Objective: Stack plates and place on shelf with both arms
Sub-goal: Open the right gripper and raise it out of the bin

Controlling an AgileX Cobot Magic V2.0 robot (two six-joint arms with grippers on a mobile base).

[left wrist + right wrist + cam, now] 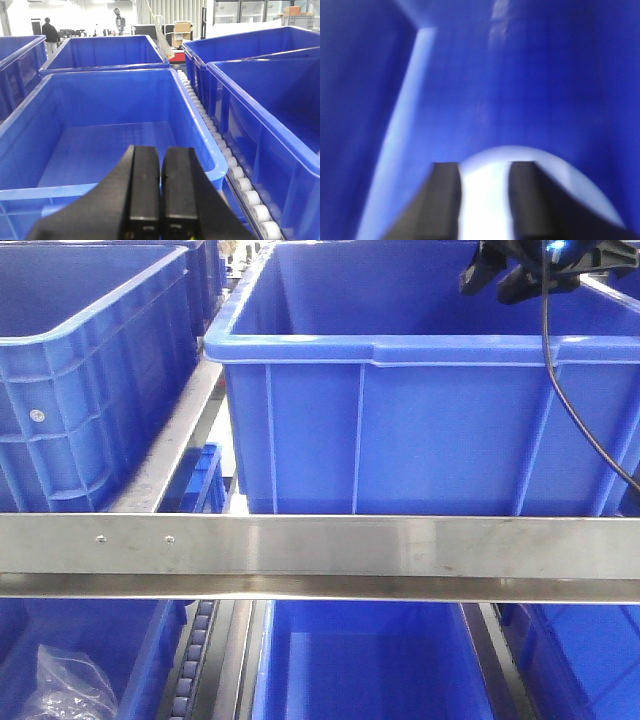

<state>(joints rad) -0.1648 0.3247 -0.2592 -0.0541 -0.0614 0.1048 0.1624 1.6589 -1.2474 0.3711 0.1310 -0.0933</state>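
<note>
In the right wrist view a pale bluish-white plate (545, 175) lies low inside a blue crate (520, 75); the view is blurred and I cannot tell whether it is one plate or two. My right gripper (485, 167) is open, its fingers apart just above the plate's near part. In the front view it (495, 282) hangs over the large blue crate (420, 430) on the shelf, behind the steel front rail (320, 545). My left gripper (161, 165) is shut and empty, above the near rim of another blue crate (110, 140).
Several blue crates stand side by side on the shelf (90, 370) (280, 110). A white roller track (235, 170) runs between crates. More crates sit on the lower level (370, 670), one with a clear plastic bag (65, 685). A black cable (580, 410) hangs from the right arm.
</note>
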